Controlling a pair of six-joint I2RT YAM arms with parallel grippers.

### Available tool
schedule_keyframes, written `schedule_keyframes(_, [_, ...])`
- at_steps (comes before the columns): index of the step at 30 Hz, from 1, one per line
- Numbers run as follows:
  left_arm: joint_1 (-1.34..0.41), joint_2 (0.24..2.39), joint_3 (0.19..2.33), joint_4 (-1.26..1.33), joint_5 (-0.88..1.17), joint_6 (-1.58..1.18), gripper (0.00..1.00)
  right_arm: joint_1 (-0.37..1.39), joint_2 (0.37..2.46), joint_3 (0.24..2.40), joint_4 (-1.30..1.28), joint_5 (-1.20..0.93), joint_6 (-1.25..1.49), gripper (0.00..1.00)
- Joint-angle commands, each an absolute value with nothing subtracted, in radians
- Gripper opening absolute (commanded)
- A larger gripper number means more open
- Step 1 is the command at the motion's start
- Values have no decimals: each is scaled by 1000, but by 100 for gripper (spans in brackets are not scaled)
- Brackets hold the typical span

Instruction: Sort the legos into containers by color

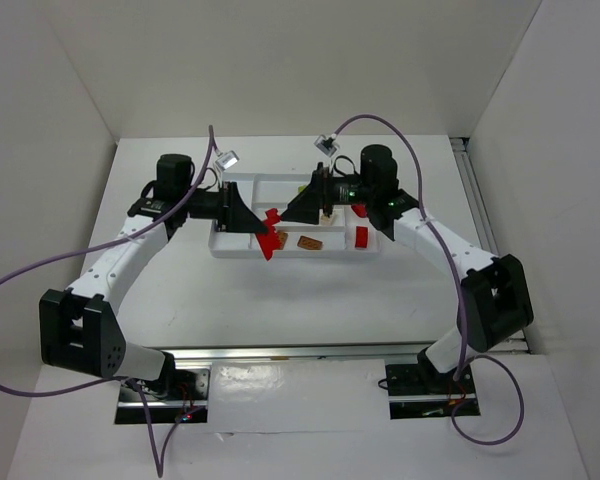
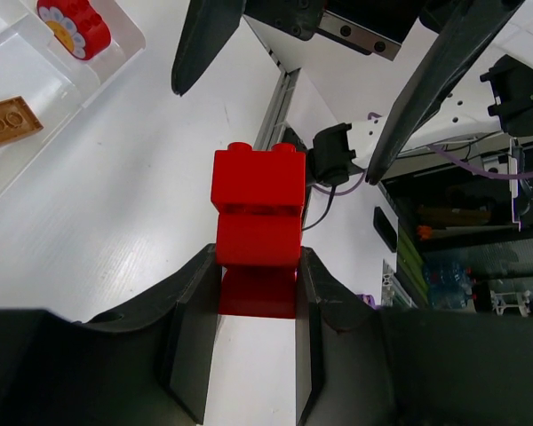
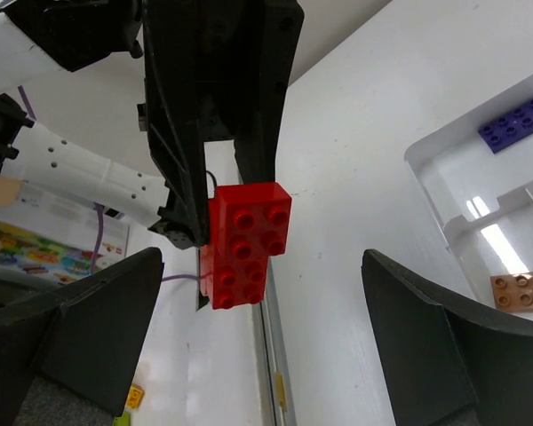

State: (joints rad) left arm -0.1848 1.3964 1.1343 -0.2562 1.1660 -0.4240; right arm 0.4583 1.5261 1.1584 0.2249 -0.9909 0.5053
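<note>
Two red legos snapped together with an offset (image 2: pixel 258 209) are clamped between my left gripper's (image 2: pixel 258 262) fingers and held in the air by the white tray's (image 1: pixel 223 246) front left part. The top view shows the same red piece (image 1: pixel 271 238) sticking out of the left gripper (image 1: pixel 266 230). My right gripper (image 1: pixel 300 207) faces it from the right, open wide. In the right wrist view the studded red piece (image 3: pixel 246 235) hangs ahead of the open right gripper (image 3: pixel 262 266), untouched by it. The tray's compartments hold an orange lego (image 1: pixel 310 241), a red one (image 1: pixel 362 237) and a purple plate (image 3: pixel 515 124).
A red round flower-faced piece (image 2: pixel 74 27) lies in a tray compartment. An aluminium rail (image 1: pixel 280 352) runs along the table's near edge by the arm bases. Purple cables (image 1: pixel 40 270) loop off both arms. White walls enclose the table.
</note>
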Motion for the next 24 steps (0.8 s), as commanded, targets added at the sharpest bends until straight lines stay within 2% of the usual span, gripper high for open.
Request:
schedule_keyframes(1, [-196, 1374, 1172, -202, 1210, -410, 0, 466, 1554, 1221, 288, -1043, 537, 100])
schedule_keyframes(7, [-196, 1364, 1161, -202, 1210, -410, 0, 486, 1585, 1221, 451, -1150, 607, 100])
schedule_keyframes(10, [-196, 1364, 1152, -202, 1210, -410, 0, 486, 1585, 1221, 440, -1150, 598, 99])
schedule_keyframes(16, [-196, 1364, 1161, -202, 1201, -410, 0, 495, 1615, 1221, 463, -1150, 607, 89])
schedule_keyframes(24, [-196, 1344, 1172, -212, 1201, -410, 0, 495, 1655, 1230, 491, -1150, 626, 92])
